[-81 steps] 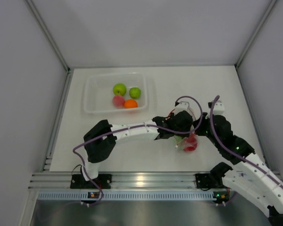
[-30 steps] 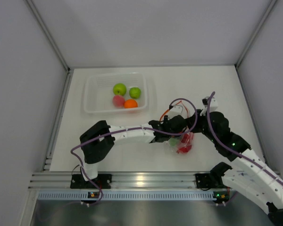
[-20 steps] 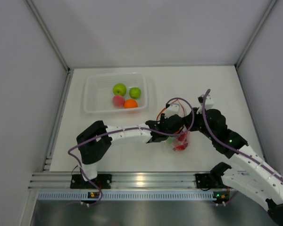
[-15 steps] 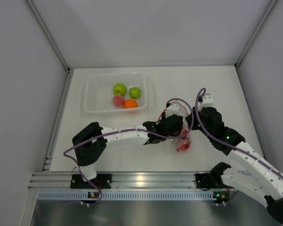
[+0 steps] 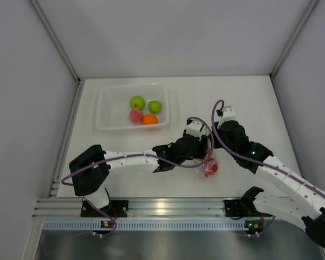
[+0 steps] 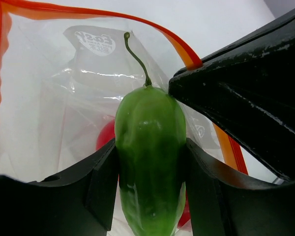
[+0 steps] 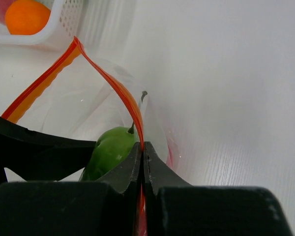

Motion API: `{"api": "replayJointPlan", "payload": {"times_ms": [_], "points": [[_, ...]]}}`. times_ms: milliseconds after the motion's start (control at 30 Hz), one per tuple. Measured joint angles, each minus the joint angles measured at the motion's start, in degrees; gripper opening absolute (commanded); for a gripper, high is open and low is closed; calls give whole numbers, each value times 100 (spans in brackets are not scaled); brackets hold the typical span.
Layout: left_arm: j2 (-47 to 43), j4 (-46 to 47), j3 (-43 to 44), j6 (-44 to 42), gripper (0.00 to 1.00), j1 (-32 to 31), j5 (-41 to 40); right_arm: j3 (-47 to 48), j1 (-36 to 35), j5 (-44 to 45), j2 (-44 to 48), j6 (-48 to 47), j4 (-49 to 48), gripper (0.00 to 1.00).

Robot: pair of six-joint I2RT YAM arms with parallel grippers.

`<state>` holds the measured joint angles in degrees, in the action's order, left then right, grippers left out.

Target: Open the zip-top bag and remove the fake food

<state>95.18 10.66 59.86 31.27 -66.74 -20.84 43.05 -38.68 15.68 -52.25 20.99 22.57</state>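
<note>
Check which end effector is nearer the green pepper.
Left. The left end effector is clamped on the pepper inside the bag; the right end effector pinches the bag's orange zipper strip just beside it.

Top view: high behind me, looking down on the table (image 5: 249,97). Wrist views: along my fingers (image 6: 101,187), close up, sharing the zip-top bag (image 6: 39,108).

The zip-top bag (image 6: 49,98) is clear crinkled plastic, the green pepper (image 6: 150,157) glossy, the table (image 7: 226,73) matt.
</note>
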Motion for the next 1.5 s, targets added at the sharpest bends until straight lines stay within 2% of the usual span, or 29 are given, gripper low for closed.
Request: {"api": "replayJointPlan", "payload": {"times_ms": [300, 600, 800, 967, 1067, 1167, 1233, 1367, 1500], "points": [[-160, 184, -129, -643, 0, 0, -245, 2, -372, 557, -4, 22, -164, 0], [-1331, 1711, -931, -737, 0, 4, -278, 0, -415, 699, -302, 66, -164, 0], [-1504, 2577, -1178, -717, 0, 7, -328, 0, -424, 599, -304, 140, -227, 0], [-1530, 2734, -1174, -673, 0, 7, -1172, 0, -428, 621, -295, 181, -282, 0], [-1685, 2214, -1023, -566, 0, 116, -1703, 0, -431, 713, -258, 197, -267, 0], [-1845, 1073, -472, -190, 0, 601, -1821, -20, -428, 774, -103, 212, -227, 0], [-1950, 361, -129, 140, 0, 1174, -1814, -28, -428, 824, 42, 214, -170, 0], [-2155, -1019, 251, 671, 0, 2621, -1716, -28, -428, 857, 243, 214, -151, 0], [-1908, -2076, 629, 730, 0, 4323, -710, -28, -428, 846, 350, 210, -90, 0]]}}
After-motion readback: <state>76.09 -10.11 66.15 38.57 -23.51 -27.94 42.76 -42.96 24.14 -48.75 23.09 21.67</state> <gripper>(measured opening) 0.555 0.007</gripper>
